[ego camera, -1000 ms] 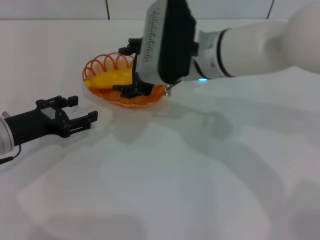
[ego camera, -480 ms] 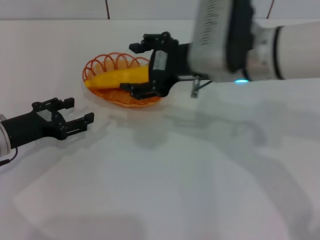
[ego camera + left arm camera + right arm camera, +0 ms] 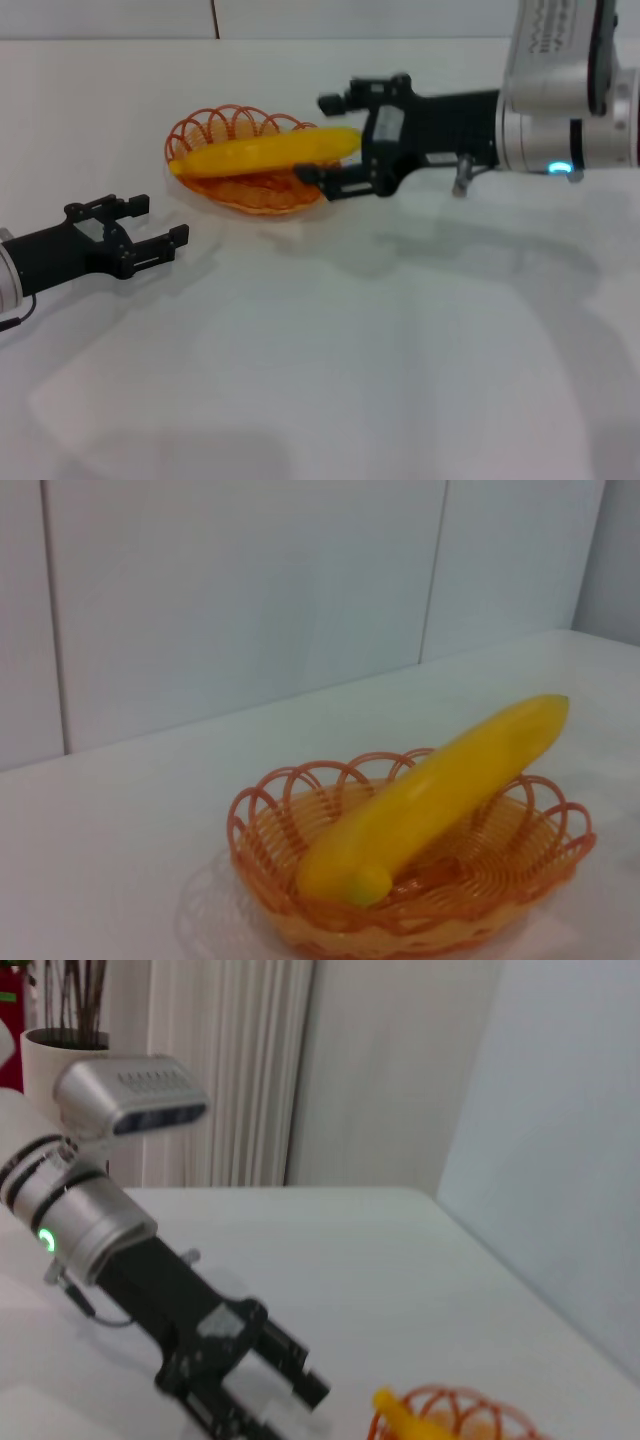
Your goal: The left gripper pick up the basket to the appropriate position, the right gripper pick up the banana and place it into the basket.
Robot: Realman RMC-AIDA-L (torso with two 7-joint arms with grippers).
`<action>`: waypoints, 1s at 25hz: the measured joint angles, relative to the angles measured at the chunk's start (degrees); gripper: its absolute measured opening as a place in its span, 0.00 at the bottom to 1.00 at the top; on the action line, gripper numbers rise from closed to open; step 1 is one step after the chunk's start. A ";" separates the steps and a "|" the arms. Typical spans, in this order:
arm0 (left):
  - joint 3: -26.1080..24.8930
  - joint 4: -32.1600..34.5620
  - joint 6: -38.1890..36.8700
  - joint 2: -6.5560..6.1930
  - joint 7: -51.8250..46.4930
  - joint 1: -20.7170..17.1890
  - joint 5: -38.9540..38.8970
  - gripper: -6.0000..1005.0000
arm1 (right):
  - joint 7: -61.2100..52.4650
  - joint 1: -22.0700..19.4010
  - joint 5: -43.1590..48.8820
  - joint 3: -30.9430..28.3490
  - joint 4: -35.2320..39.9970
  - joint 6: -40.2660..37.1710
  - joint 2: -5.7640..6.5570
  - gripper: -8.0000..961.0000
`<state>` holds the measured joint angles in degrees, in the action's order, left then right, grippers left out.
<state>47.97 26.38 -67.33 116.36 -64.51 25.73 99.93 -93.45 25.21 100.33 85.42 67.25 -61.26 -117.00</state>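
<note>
Nearest in the head view, the left hand (image 3: 150, 225), a black two-fingered claw on a white-grey arm, lies low over the white surface (image 3: 330, 360) with its fingers spread and nothing between them, a little short of the basket. Beyond it sits the small oval orange basket of woven wire-like plastic (image 3: 215, 128), resting on the surface, and the smooth, curved, bright yellow banana (image 3: 265, 153) lies across it; one end pokes out over the rim on the right. The left wrist view shows it propped at a slant, lower end down in the basket (image 3: 270, 830), upper end of the banana (image 3: 440, 780) above the far rim. Just beside that raised tip is the right hand (image 3: 338, 140), the black claw on the big white-grey housing, jaws wide apart, gripping nothing. By my judgement the placing is done and release is complete; next, the right arm needs a clean retreat without nudging the overhanging tip. Labels: a white strip shows on the right hand, too small to read.
</note>
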 joint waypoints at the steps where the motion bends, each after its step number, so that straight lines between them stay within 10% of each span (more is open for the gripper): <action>1: 0.01 0.00 -0.01 0.00 0.02 0.00 -0.10 0.75 | 0.07 0.00 -0.03 -0.03 -0.97 -0.02 0.00 0.86; 25: -0.07 -0.36 -0.30 0.10 2.26 -0.24 -2.13 0.75 | 18.31 -0.77 -8.74 -14.01 -25.28 -6.27 0.17 0.86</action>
<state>47.90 26.01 -67.63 116.45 -62.24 25.48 97.80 -75.14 24.44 91.59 71.41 41.97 -67.53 -116.83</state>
